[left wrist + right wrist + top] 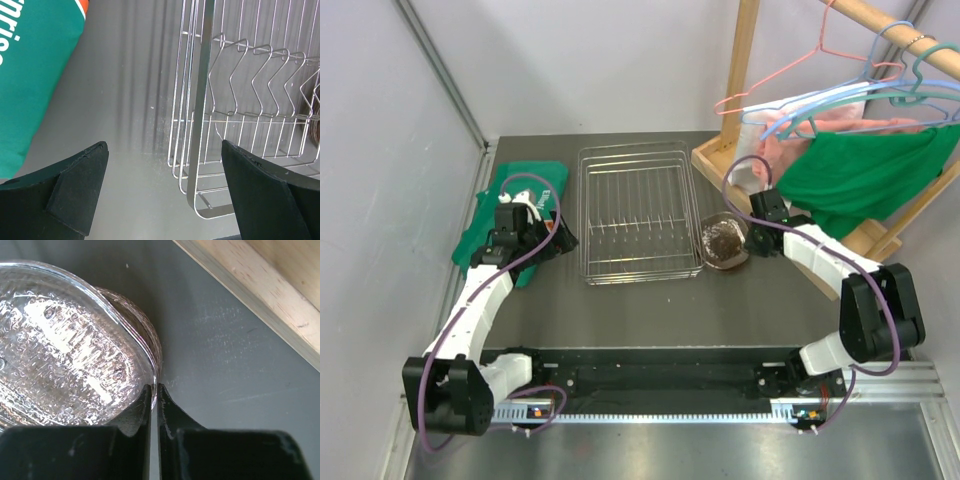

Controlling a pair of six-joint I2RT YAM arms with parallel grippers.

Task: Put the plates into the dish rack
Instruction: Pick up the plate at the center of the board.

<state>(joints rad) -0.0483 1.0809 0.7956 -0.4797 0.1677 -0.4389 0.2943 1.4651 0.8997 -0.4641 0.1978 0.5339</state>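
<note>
A stack of textured glass plates [723,243] sits on the table just right of the silver wire dish rack [637,211]. My right gripper [753,238] is at the stack's right side. In the right wrist view my right gripper [154,390] is shut on the rim of the top clear plate [60,350], with brown-tinted plates [145,325] under it. My left gripper [558,238] is open and empty beside the rack's left front corner; the rack's wires and tines [240,90] show in the left wrist view between my open fingers [80,180].
A green cloth [515,215] lies left of the rack, under the left arm. A wooden clothes stand [740,160] with hangers and a green garment [860,170] rises at the back right, close to the right arm. Grey walls close in the back and left.
</note>
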